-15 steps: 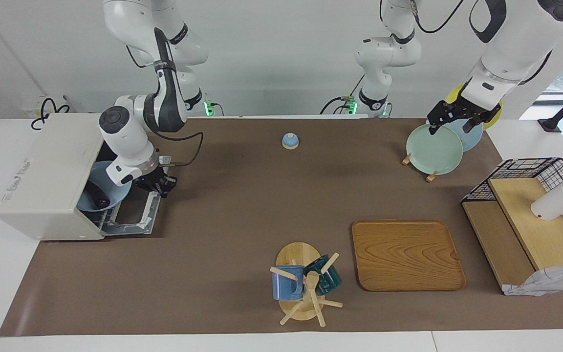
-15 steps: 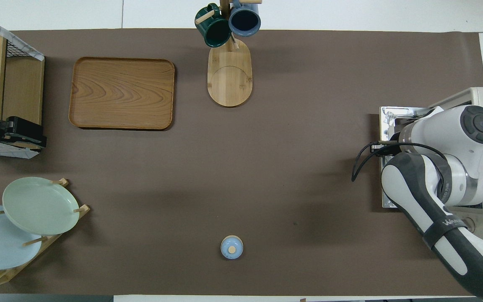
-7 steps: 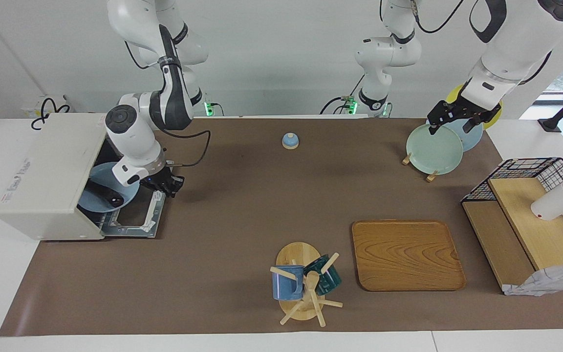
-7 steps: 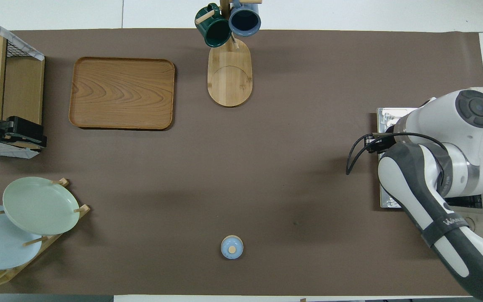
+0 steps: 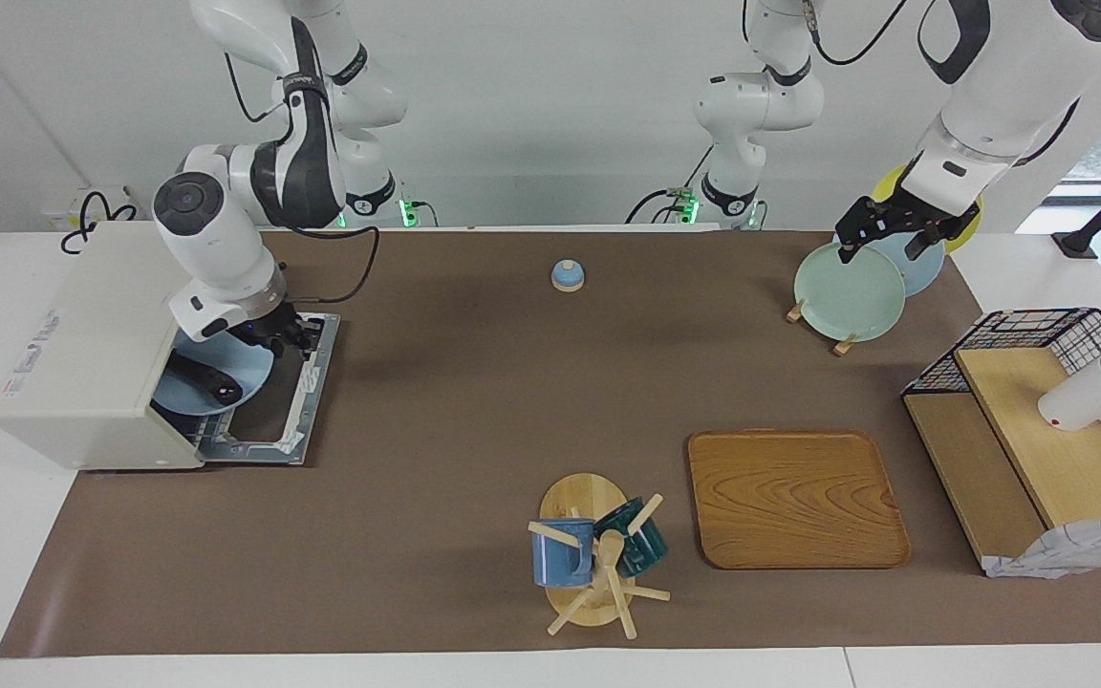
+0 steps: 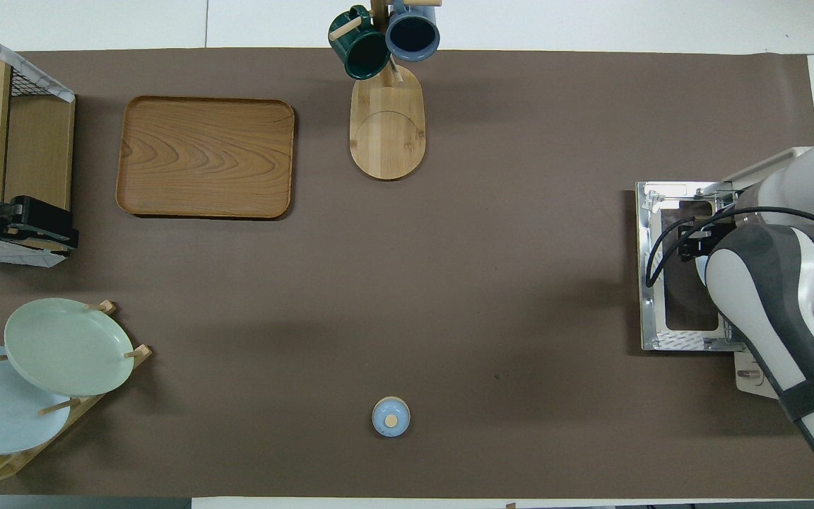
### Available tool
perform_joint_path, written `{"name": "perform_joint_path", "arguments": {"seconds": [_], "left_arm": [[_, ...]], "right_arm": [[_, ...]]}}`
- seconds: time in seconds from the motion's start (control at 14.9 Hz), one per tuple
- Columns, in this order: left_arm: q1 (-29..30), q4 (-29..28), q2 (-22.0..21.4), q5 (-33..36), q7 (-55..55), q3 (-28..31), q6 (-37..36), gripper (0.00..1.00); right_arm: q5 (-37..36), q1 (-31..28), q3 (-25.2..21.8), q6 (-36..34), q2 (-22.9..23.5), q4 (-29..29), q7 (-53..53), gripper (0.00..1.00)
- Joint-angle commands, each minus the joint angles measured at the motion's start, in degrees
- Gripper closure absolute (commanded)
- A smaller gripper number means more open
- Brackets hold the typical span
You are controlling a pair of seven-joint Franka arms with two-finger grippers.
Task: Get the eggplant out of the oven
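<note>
**Oven door down, eggplant waiting on its plate inside**

The boxy off-white toaster oven [image 5: 92, 358] sits at the right arm's end of the brown-covered tabletop [image 5: 474, 401], its dark glass door [image 5: 288, 397] folded flat onto the tabletop so the cavity is open to reach. Inside, a pale blue round plate [image 5: 226, 368] juts partly out of the opening, and the slim dark purple-black eggplant [image 5: 205, 380] lies across it, still within the oven's mouth. Resting on a plate, it looks easier to lift cleanly than off a bare rack.

The right hand [image 5: 285, 333] hangs over the hinge edge of the lowered door, just beside the plate's rim and holding nothing; whether its fingers are spread or closed cannot be told here. It looks placed to go in for the eggplant next, which would call for dropping low under the oven's top edge.

The left hand [image 5: 885, 229] waits, released and wide, beside the wooden shelf at the left arm's end of the tabletop.

The wooden rectangular tray [image 5: 797, 497], well apart from the oven, lies bare and would be a plausible set-down spot.
</note>
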Motion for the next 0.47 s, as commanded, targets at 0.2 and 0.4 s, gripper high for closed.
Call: {"name": "perform_joint_path", "arguments": {"seconds": [0.2,0.4], "left_arm": [[1.0,-0.1,-0.4,-0.5,0.1,-0.6,-0.2,0.0],[1.0,-0.1,-0.4,-0.4,0.1,-0.7,-0.2,0.0]], "right_arm": [[-0.9,-2.8,0.4,10.5,-2.3,-8.6,-5.7,0.61],[-0.9,-3.2,0.4,11.0,-2.5,-9.2,-6.2,0.93]]}}
